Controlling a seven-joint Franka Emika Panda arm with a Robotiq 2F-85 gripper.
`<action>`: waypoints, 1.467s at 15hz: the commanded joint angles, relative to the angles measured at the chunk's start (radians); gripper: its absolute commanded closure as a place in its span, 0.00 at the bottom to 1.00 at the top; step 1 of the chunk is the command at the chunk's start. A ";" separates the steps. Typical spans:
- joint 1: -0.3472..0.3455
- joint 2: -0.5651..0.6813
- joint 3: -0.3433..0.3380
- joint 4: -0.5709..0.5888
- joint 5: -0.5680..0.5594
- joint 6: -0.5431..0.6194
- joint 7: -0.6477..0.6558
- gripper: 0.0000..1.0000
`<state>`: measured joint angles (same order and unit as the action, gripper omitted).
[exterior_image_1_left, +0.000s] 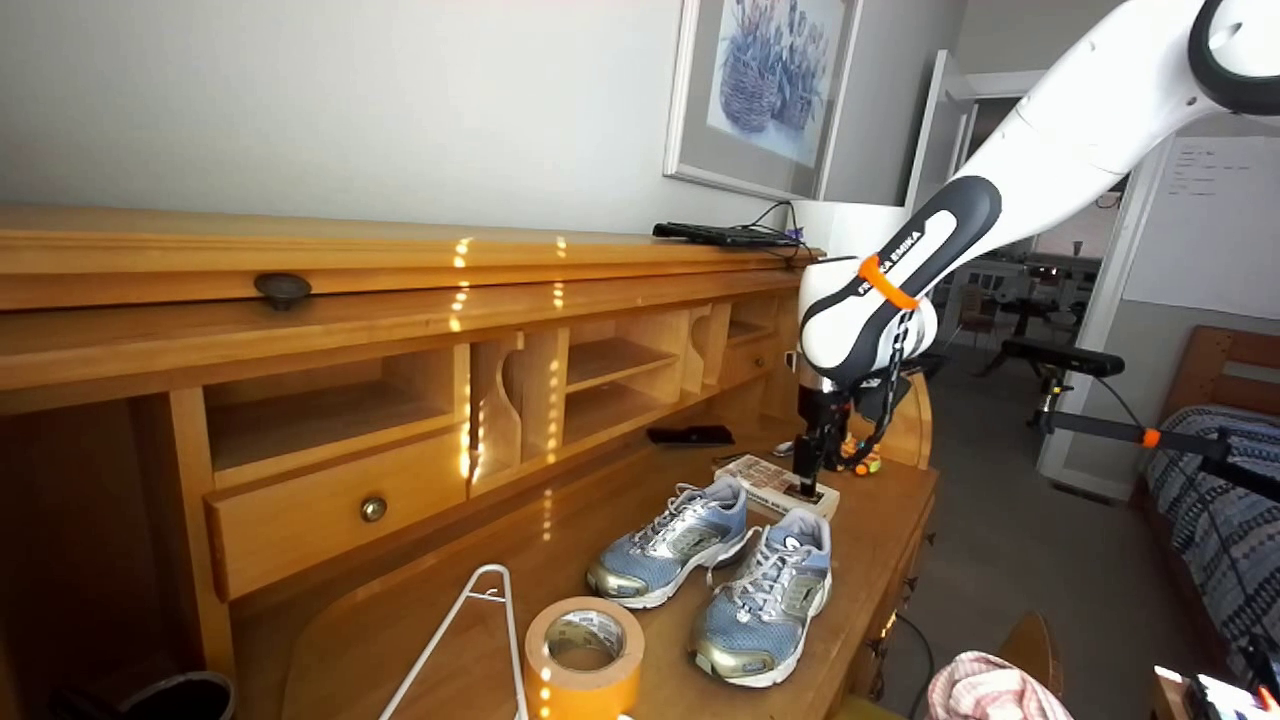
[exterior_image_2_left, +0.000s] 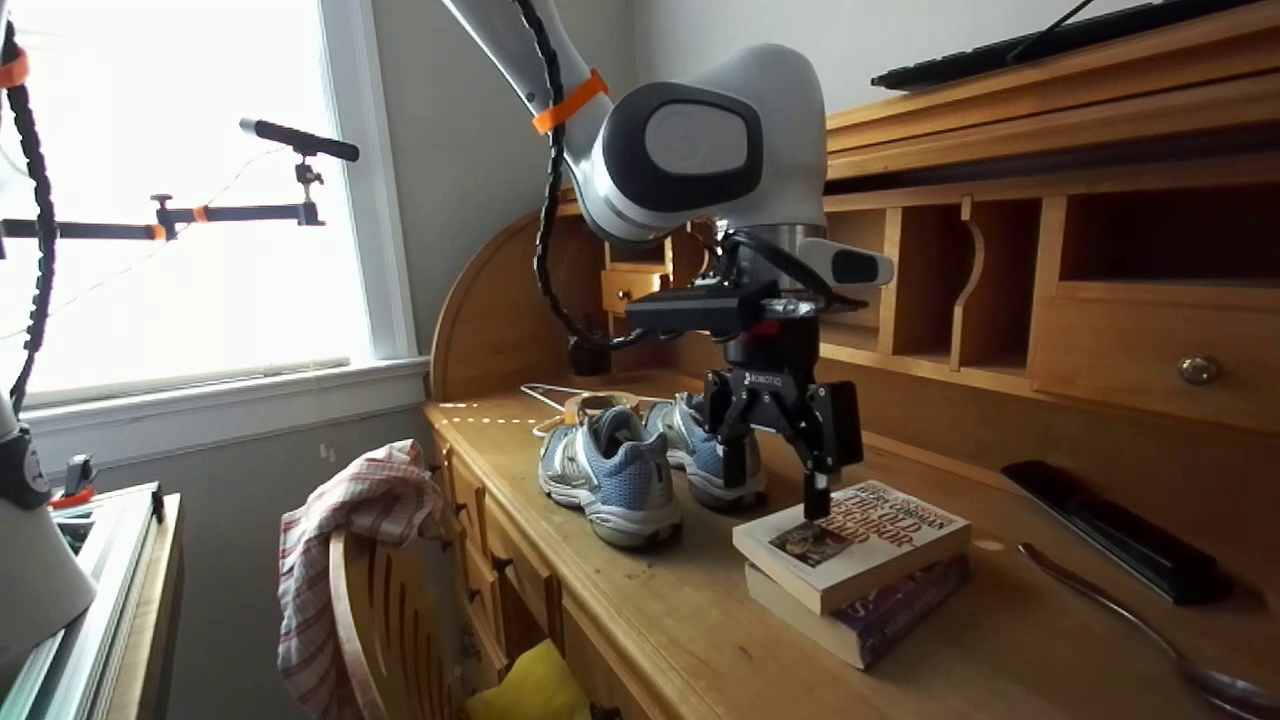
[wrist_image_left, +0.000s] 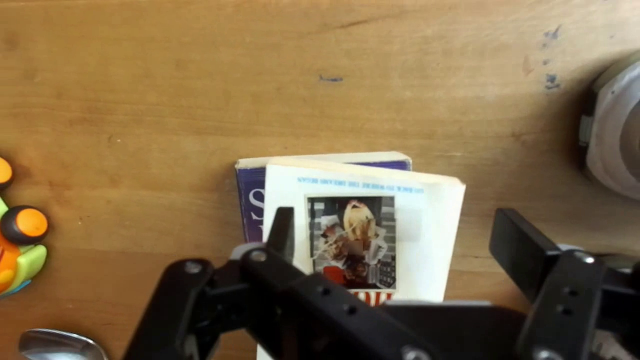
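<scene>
and the gripper (exterior_image_2_left: 776, 478) is held pointed straight down over the desk (exterior_image_2_left: 690, 595), its fingers spread wide and nothing clasped between them. just below, an upper book (exterior_image_2_left: 865, 530) is stacked a little askew on a lower book (exterior_image_2_left: 905, 608). now, the alignment to be noted: in the wrist view the upper book is set toward the finger at left, by which the cover's margin is overlapped, while the finger at right is hung past the opposite edge. the book's long axis is laid crosswise to the line between the fingertips, so its shorter width is what is faced by them. whether the cover is touched cannot quite be told from here. shoes (exterior_image_2_left: 640, 475) are lined up beside the stack, toward that right finger, and a spoon (wrist_image_left: 57, 345) is spotted on the opposite side.
</scene>
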<state>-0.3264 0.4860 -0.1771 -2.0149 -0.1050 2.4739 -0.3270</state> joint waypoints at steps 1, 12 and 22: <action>0.072 0.010 -0.045 0.004 -0.117 -0.027 0.069 0.00; 0.136 0.045 -0.072 -0.006 -0.272 0.014 0.155 0.00; 0.141 0.084 -0.081 -0.009 -0.288 0.118 0.171 0.00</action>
<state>-0.2027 0.5549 -0.2411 -2.0159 -0.3633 2.5472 -0.1932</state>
